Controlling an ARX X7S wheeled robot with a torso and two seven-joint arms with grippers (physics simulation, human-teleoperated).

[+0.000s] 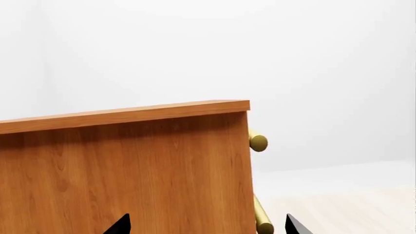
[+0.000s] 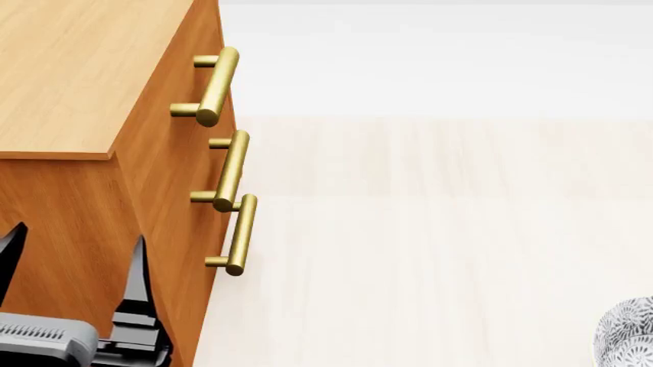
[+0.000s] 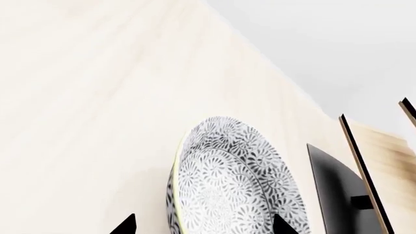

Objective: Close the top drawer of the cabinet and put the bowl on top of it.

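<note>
Cabinet (image 2: 72, 84): one, orange-brown wood, flat lid; side panel directly ahead of left hand (image 2: 72, 252). Brass bar handles: three on front face, past cabinet's corner from left hand. Top drawer (image 2: 189, 76): front appears flush with lower two.

Bowl (image 3: 234, 190): one, white with dark floral pattern, on pale tabletop (image 2: 429, 229), directly ahead of right hand (image 3: 201, 226), between its fingertips. Open tabletop between cabinet and bowl.

Left hand: fingers spread, holding nothing.

Right hand: fingertips apart, gripping nothing.
</note>
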